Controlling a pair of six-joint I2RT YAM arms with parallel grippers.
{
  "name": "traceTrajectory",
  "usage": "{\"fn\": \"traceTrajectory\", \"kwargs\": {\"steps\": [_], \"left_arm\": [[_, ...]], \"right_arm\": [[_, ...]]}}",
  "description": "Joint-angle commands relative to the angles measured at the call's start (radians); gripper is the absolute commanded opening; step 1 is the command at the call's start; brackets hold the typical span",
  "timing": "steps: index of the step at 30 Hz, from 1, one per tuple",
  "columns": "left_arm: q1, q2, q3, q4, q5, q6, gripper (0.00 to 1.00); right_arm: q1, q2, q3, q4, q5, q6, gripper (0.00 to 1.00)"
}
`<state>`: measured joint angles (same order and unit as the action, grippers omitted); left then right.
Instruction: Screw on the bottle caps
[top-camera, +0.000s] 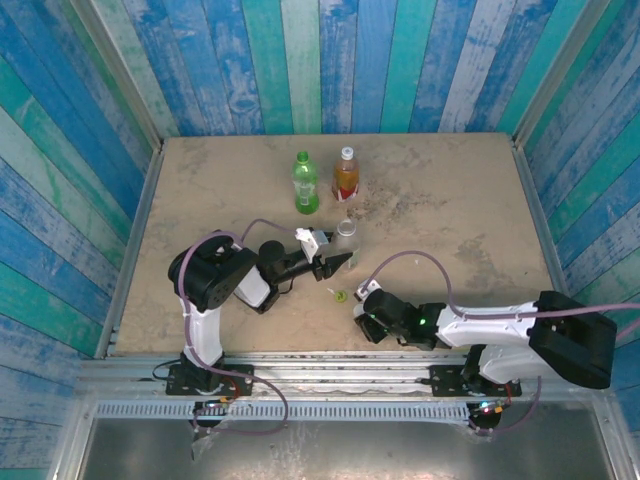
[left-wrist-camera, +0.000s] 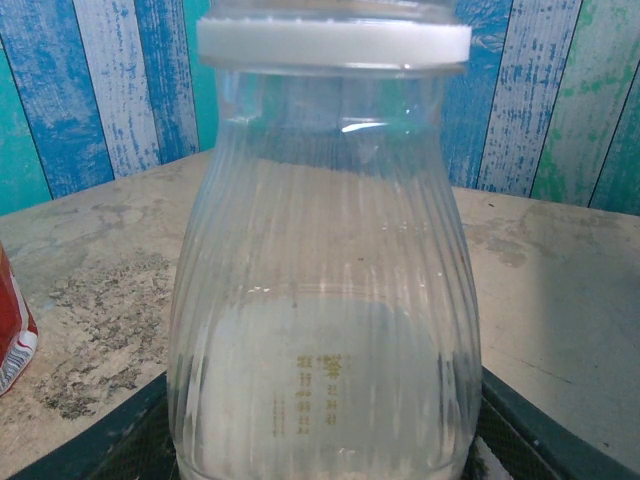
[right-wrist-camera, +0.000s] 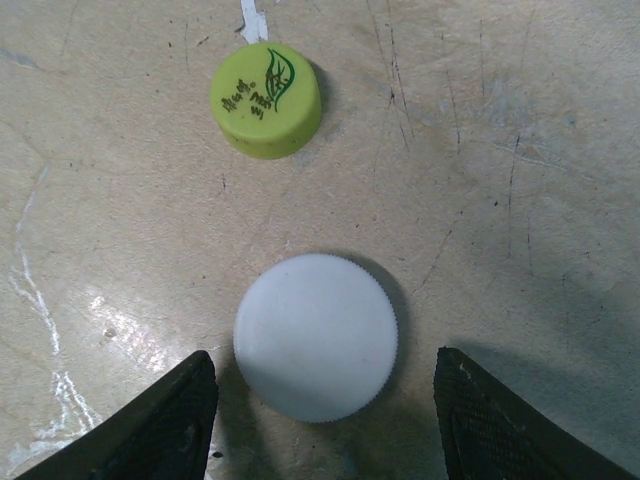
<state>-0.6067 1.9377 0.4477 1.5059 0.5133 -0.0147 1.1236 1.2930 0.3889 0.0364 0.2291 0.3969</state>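
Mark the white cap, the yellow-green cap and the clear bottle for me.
white cap (right-wrist-camera: 316, 337): right wrist view, centre of its flat top.
yellow-green cap (right-wrist-camera: 266, 97): right wrist view, on its printed top face.
clear bottle (left-wrist-camera: 320, 300): left wrist view, middle of its ribbed body.

Premises: a robotics lab test cell, not a home or shop. A stained tan worktop (top-camera: 460, 200) is enclosed on its far, left and right sides by wall panels (top-camera: 340, 60) printed as blue and teal planks. A metal rail (top-camera: 340, 366) along the worktop's near edge carries the bolted left arm base (top-camera: 205, 378) and right arm base (top-camera: 462, 380). Purple cabling (top-camera: 420, 257) loops over the worktop. Beyond the rail lies what appears to be steel sheeting (top-camera: 330, 450).
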Motion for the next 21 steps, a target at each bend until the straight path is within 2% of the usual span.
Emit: {"fn": "traceTrajectory", "kwargs": {"steps": [1, 12, 21], "left_arm": [[0.001, -0.025, -0.005, -0.109, -0.020, 0.017, 0.64], [0.001, -0.018, -0.006, -0.113, -0.017, 0.024, 0.64], [0.001, -0.013, -0.003, -0.116, -0.012, 0.023, 0.64]], "right_arm": [[0.004, 0.014, 0.013, 0.015, 0.021, 0.011, 0.58], [0.006, 0.064, 0.041, 0.013, 0.017, 0.000, 0.56], [0.005, 0.056, 0.058, 0.005, 0.009, -0.012, 0.45]]}}
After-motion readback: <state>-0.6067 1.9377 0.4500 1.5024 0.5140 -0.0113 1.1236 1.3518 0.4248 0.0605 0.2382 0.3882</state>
